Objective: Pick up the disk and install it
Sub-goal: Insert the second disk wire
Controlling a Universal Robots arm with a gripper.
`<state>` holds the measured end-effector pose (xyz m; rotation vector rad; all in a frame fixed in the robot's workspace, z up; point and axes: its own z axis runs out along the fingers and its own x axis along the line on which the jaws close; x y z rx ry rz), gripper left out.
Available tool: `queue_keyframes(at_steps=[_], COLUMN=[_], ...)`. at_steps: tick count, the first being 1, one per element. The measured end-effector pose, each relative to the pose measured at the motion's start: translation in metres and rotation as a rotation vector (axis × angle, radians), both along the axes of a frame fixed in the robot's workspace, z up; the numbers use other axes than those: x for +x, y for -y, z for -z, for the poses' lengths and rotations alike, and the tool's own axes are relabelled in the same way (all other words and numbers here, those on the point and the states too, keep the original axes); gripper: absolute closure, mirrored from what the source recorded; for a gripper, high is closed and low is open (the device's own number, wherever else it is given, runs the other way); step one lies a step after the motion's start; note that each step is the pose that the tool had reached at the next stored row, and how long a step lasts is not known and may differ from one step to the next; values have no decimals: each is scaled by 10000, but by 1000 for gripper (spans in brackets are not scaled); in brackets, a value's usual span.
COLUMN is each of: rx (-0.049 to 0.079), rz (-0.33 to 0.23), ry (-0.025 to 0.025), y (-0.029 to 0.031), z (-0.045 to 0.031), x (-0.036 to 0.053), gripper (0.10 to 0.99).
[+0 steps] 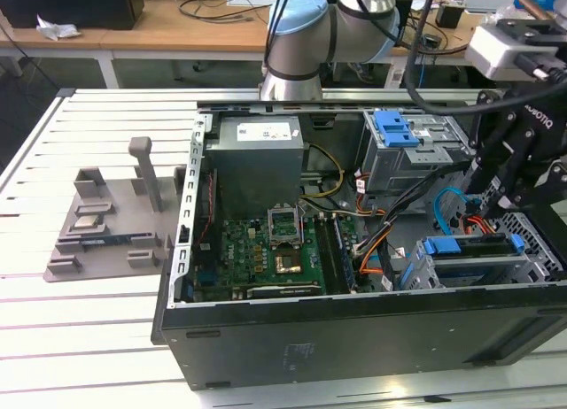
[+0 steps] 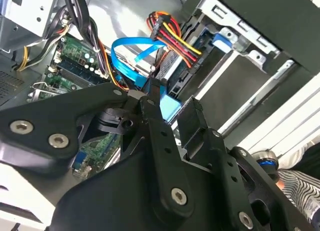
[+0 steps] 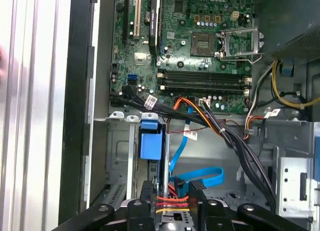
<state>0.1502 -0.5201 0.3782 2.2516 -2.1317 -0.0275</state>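
Worktop (image 1: 106,338) of white slats carries an open computer case (image 1: 354,338), which lies on its side with the motherboard (image 1: 275,250) exposed. The arm (image 1: 301,37) reaches over the case from behind it, and its black wrist part hangs above the case corner on the exterior view's right.

The disk (image 1: 469,247) sits in a grey drive cage (image 1: 532,258) in that same corner of the case. Its blue bracket faces up, while the silver body is mostly hidden by the cage walls.

The end effector (image 3: 172,198) is just above this cage. In the first wrist view only the finger ends show, cut off by the frame edge, and red and yellow wires (image 3: 172,197) pass between them. Its fingers (image 2: 192,113) stand apart in both wrist views with a free gap between them, and they do not clamp anything. In the second wrist view something blue lies behind this gap, but I cannot tell if it is the bracket or the blue flat cable (image 2: 125,53).

A blue plastic piece (image 3: 151,141) sits at the cage edge; whether it belongs to the disk is not clear. Farther inside the case there are a second cage with a blue latch (image 1: 396,128) and a large grey box (image 1: 257,157).
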Motion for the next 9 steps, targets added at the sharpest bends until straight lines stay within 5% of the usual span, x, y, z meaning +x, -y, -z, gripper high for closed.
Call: queue_keyframes(at_steps=[3,7,9], rx=[-23,-28,-28], rz=[-76,-76,-75], ry=[1,0,0], y=[-21,-20,-20], z=[76,77,77], x=[-24,-24,-24], gripper=[667,682,812])
